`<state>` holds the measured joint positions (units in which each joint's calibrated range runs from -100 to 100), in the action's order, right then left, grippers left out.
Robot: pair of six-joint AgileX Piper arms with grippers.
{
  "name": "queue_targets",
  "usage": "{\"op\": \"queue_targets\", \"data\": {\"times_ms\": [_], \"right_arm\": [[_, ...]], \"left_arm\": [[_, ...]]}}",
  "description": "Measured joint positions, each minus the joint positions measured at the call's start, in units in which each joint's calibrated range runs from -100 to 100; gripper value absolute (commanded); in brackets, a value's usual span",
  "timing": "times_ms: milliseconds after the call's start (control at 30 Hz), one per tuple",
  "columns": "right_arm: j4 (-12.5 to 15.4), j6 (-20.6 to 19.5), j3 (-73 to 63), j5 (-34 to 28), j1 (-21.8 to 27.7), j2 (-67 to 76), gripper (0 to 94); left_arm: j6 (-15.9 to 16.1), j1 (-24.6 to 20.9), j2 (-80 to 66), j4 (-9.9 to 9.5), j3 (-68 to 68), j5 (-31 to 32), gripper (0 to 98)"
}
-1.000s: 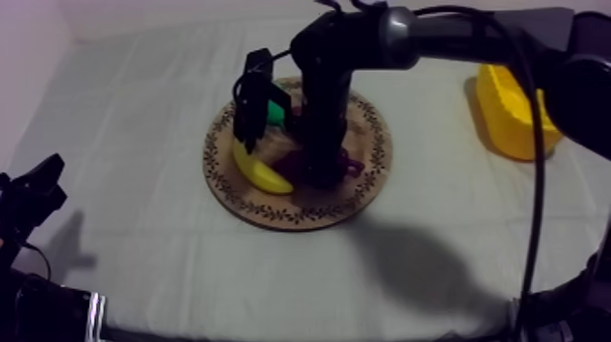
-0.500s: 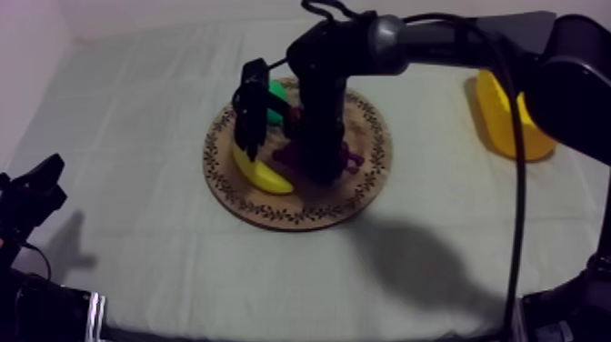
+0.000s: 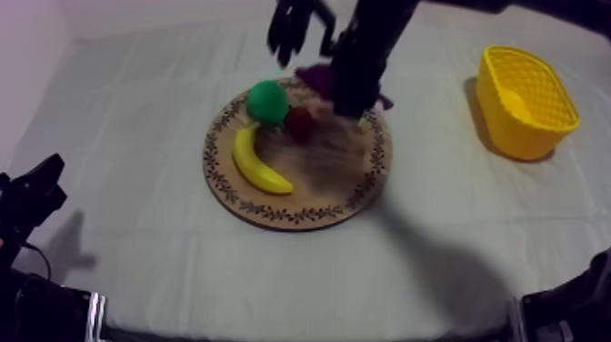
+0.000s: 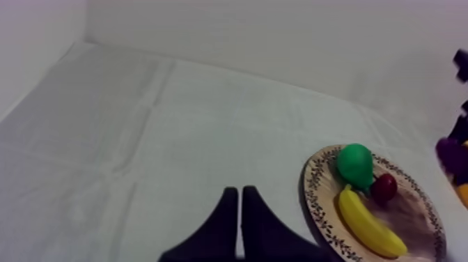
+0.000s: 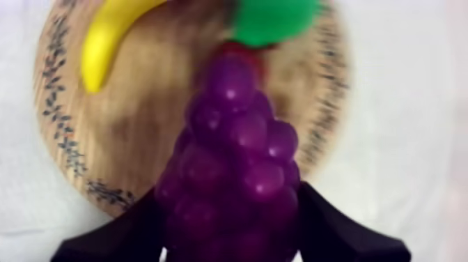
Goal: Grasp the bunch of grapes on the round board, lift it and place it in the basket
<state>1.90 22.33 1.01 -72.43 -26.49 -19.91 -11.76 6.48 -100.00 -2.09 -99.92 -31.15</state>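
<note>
One step in hand: the carry; grapes (image 5: 237, 153) are off the board (image 3: 336, 168), not yet in the basket (image 3: 500, 114).
Right gripper (image 5: 233, 233): clamped on the grapes, held between its fingers, board below.
Next move: swing sideways to the basket, well apart from this gripper, then let go over it.
Grapes: purple, glossy, knobbly cluster; probably firm.
Left gripper (image 4: 239, 198): fingers pressed together, empty.

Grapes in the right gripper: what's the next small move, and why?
Probably carry the right gripper across toward the yellow basket: it is shut on the bunch of grapes, held above the wooden board, and the basket stands apart from the board.
</note>
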Motion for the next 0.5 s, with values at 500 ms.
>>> {"op": "queue_targets", "data": {"times_ms": [500], "right_arm": [[-0.5, -3.63, 10.78, 13.94, 16.46, 22.69, 42.0]], "left_arm": [[0.0, 0.0, 0.0, 0.0, 0.0, 0.0, 0.1]]}}
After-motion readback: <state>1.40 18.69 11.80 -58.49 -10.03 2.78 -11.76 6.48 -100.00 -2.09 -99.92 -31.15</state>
